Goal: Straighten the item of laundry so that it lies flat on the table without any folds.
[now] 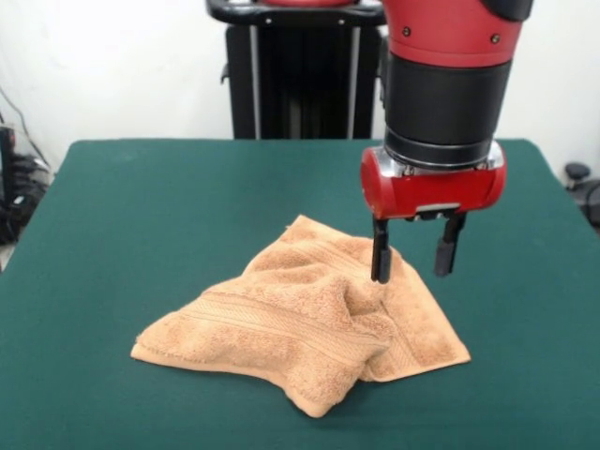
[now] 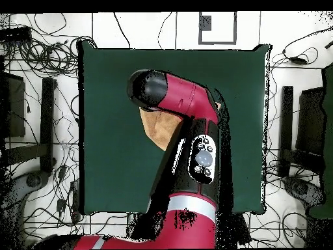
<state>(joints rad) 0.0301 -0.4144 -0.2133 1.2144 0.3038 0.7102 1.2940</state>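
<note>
From my station I see the table (image 1: pixel 141 206) as a broad dark green felt top with rounded corners. Behind its far edge stands a black pedestal (image 1: pixel 295 80) against a plain white wall. Looking straight down, the floor around the table is pale and strewn with black cables (image 2: pixel 39 58), with dark equipment (image 2: pixel 13 107) standing off both side edges.

The towel (image 1: pixel 281 328) lies toward the near edge in the front view, about midway between the left and right sides and well clear of every table edge. It is orange-tan terry, and it is not flat: one part is folded over the rest, leaving a raised, bunched hump in the middle and a rounded lump at the nearest corner. A ribbed woven band runs along the folded-over flap, and a second band shows on the lower layer to the right. The far corner points away toward the pedestal, and the left corner tapers out flat on the felt. From above, only a small patch of the towel shows beside the arm (image 2: pixel 188 143), which covers the rest.

My hand (image 1: pixel 412 255) hangs over the right part of the towel, released, its two black fingers (image 1: pixel 380 255) spread apart and holding nothing. The finger tip on the left in the front view is at the hump's cloth; I cannot tell whether it touches. The other finger hangs over the green felt beyond the towel's far right edge.
</note>
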